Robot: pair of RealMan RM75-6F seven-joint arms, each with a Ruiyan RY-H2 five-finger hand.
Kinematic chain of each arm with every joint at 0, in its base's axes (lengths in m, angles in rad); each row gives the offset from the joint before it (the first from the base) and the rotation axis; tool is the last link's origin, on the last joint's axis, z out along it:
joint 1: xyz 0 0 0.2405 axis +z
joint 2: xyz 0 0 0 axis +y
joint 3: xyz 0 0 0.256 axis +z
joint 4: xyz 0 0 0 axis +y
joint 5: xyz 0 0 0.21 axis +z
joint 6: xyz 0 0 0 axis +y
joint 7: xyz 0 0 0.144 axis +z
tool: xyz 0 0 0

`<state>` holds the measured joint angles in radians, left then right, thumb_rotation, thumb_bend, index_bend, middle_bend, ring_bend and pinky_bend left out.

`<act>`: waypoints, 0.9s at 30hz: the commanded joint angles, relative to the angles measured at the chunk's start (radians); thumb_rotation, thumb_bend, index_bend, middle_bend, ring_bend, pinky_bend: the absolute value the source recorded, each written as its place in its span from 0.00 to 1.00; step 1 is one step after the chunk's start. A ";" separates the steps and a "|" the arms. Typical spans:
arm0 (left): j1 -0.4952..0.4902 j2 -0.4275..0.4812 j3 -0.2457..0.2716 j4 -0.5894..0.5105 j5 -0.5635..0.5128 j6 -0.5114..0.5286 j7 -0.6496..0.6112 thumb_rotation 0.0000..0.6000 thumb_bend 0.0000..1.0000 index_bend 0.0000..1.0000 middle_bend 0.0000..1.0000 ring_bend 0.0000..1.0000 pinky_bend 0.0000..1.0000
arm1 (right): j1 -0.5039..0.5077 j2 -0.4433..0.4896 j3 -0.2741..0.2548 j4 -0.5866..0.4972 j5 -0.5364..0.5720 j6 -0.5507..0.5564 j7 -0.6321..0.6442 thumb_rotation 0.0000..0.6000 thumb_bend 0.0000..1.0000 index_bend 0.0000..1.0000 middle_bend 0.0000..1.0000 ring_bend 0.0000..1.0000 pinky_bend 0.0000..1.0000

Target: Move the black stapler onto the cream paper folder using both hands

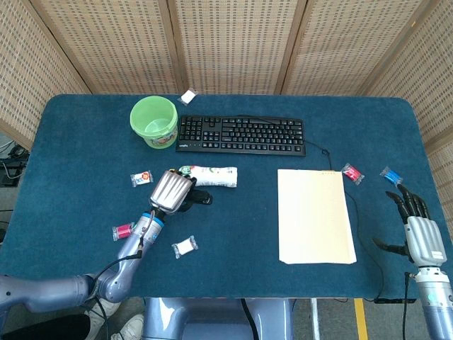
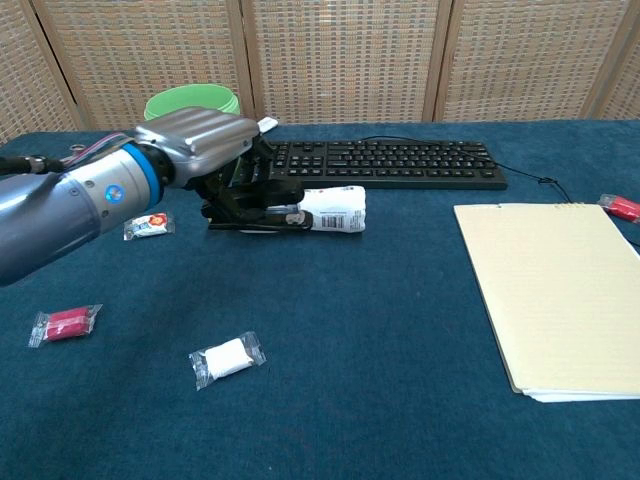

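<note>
My left hand (image 1: 173, 190) (image 2: 205, 150) grips the black stapler (image 1: 198, 199) (image 2: 255, 208) and holds it lifted above the cloth, just in front of the white bottle (image 1: 212, 174) (image 2: 335, 207). The cream paper folder (image 1: 314, 215) (image 2: 556, 293) lies flat to the right with nothing on it. My right hand (image 1: 419, 234) hovers open near the table's right front corner, right of the folder, and only the head view shows it.
A green bucket (image 1: 154, 121) (image 2: 188, 101) and a black keyboard (image 1: 241, 134) (image 2: 380, 163) sit at the back. Small wrapped sweets lie scattered: red (image 1: 123, 230) (image 2: 64, 324), white (image 1: 185, 246) (image 2: 227, 358), another (image 1: 141, 178) (image 2: 149, 227), and two near the folder's far right (image 1: 352, 173) (image 1: 391, 175).
</note>
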<state>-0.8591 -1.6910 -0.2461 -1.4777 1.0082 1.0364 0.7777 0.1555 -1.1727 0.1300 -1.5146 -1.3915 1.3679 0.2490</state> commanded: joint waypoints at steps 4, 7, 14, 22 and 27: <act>-0.093 -0.073 -0.045 0.044 -0.063 -0.036 0.070 1.00 0.58 0.82 0.57 0.52 0.58 | 0.002 -0.001 0.008 0.016 0.019 -0.013 0.014 1.00 0.06 0.16 0.00 0.00 0.05; -0.136 -0.109 -0.060 0.079 -0.093 -0.045 0.104 1.00 0.58 0.82 0.57 0.52 0.57 | 0.003 -0.003 0.010 0.023 0.027 -0.023 0.022 1.00 0.06 0.16 0.00 0.00 0.05; -0.231 -0.197 -0.086 0.178 -0.183 -0.080 0.162 1.00 0.58 0.81 0.57 0.52 0.56 | 0.009 -0.011 0.004 0.032 0.020 -0.041 0.043 1.00 0.06 0.16 0.00 0.00 0.05; -0.310 -0.291 -0.094 0.308 -0.222 -0.110 0.175 1.00 0.57 0.77 0.53 0.51 0.55 | 0.008 -0.011 0.008 0.045 0.020 -0.038 0.062 1.00 0.06 0.16 0.00 0.00 0.05; -0.343 -0.330 -0.102 0.373 -0.224 -0.126 0.155 1.00 0.56 0.74 0.50 0.48 0.53 | 0.007 -0.008 0.018 0.057 0.034 -0.042 0.087 1.00 0.06 0.16 0.00 0.00 0.05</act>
<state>-1.1887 -2.0072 -0.3439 -1.1214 0.7863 0.9195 0.9410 0.1628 -1.1815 0.1457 -1.4603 -1.3604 1.3271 0.3327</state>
